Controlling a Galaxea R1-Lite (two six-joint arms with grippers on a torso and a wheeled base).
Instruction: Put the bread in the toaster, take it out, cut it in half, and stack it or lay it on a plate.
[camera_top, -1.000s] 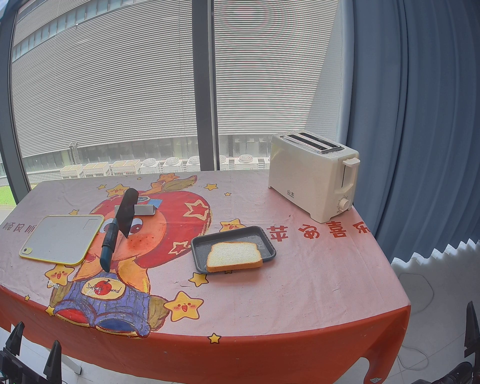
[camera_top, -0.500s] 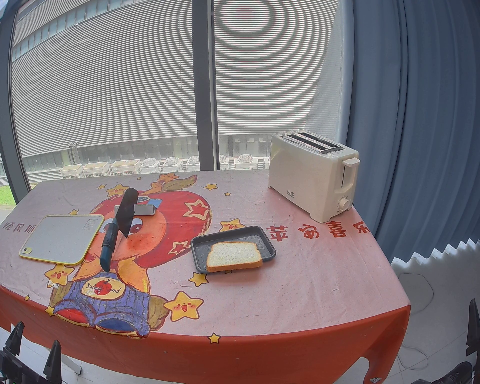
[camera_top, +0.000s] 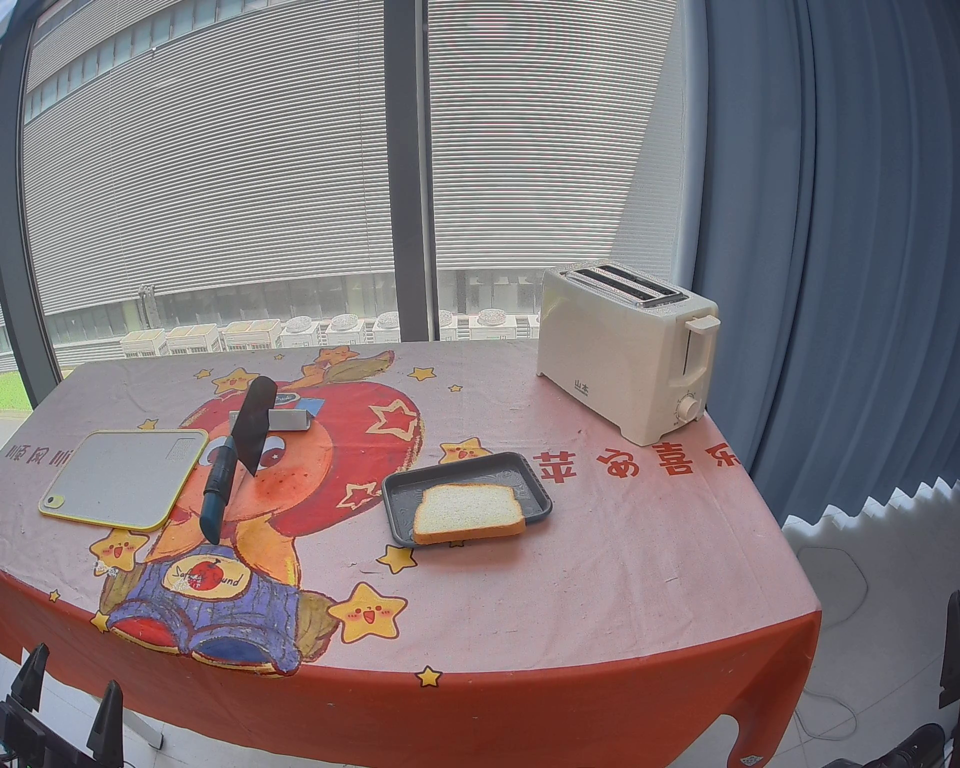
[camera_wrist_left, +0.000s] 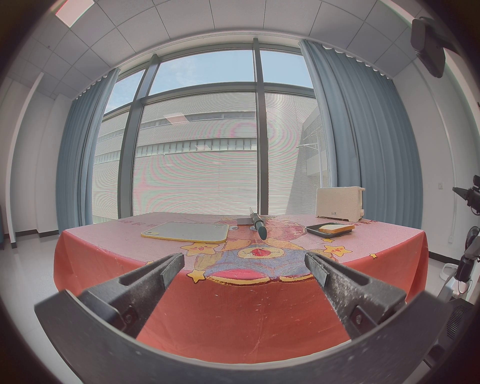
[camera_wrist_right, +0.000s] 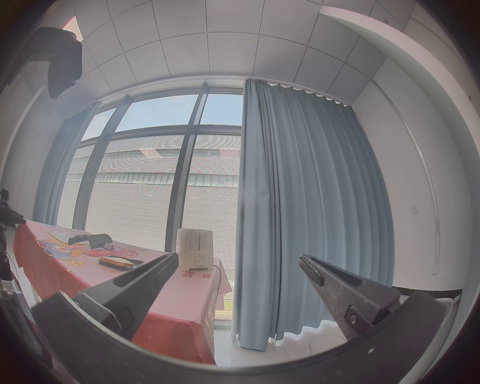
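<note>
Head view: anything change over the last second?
The right gripper, open, drifted slightly outward to the robot's right at the picture's edge. Nothing was grasped or released. The left gripper, bread on its tray, knife, board and toaster stayed put.

The right gripper (camera_top: 951, 645), seen at the right edge of the head view, has been raised slightly and shifted outward; less of it is shown than before.
</note>
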